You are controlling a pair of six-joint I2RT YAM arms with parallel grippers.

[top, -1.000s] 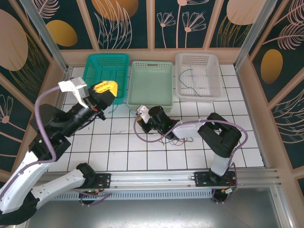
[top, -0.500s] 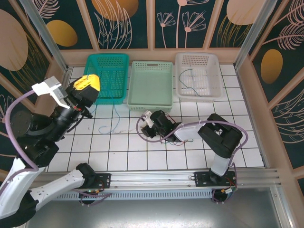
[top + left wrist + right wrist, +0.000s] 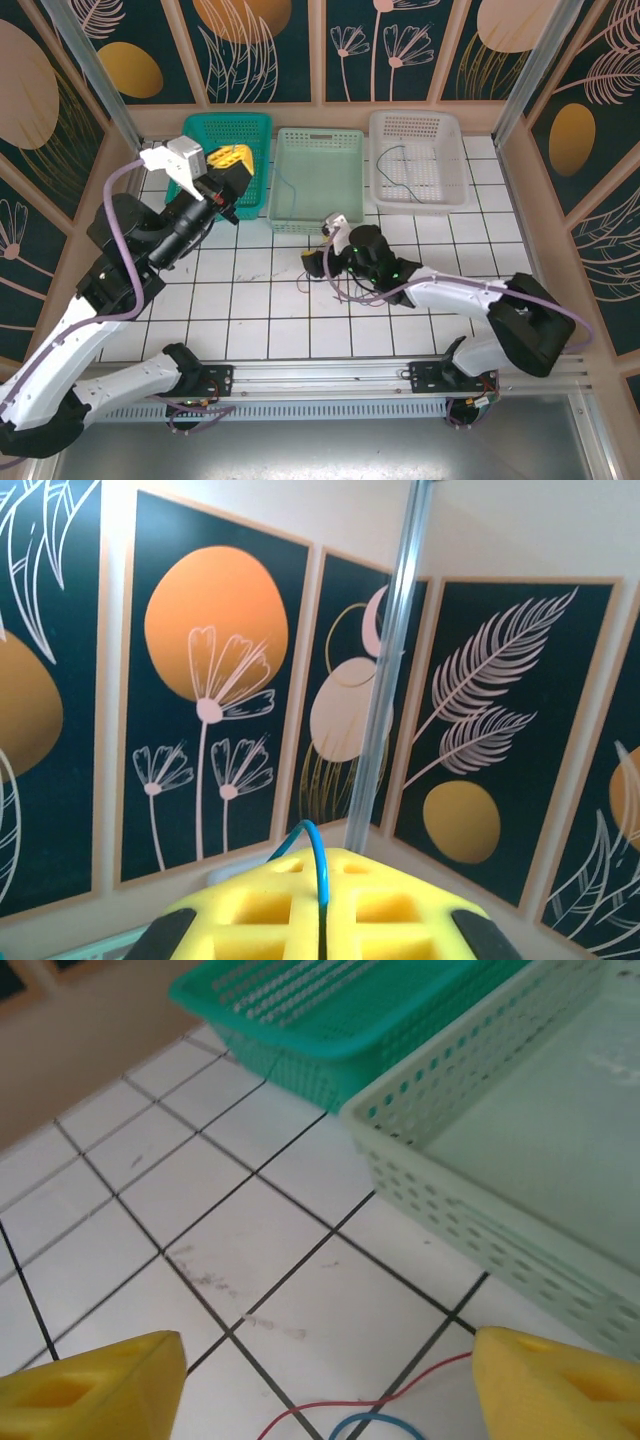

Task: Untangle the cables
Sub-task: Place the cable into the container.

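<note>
- The left jaws (image 3: 320,925) are pressed together on a blue cable (image 3: 313,845). It comes up from the seam between the yellow pads (image 3: 245,910) and curls over in a short arc.
- From above, the left jaws hang over the teal basket (image 3: 215,122), which sits at the far left corner of the surface (image 3: 250,300).
- The right jaws (image 3: 328,1355) stand wide apart with nothing between them. They are low over the white tiles, one yellow pad on each side.
- Just ahead of them on the tiles lie a red cable (image 3: 405,1380) and a blue loop (image 3: 365,1422), running close together. I cannot tell whether the blue loop belongs to the strand in the left jaws.
- From above, the right jaws are near the middle of the surface, just off the near wall of the mint basket (image 3: 320,135).
- The teal, mint and white basket (image 3: 415,118) stand in a row along the far edge.
- A thin cable lies loose in the white basket at the far right, well apart from both arms.
</note>
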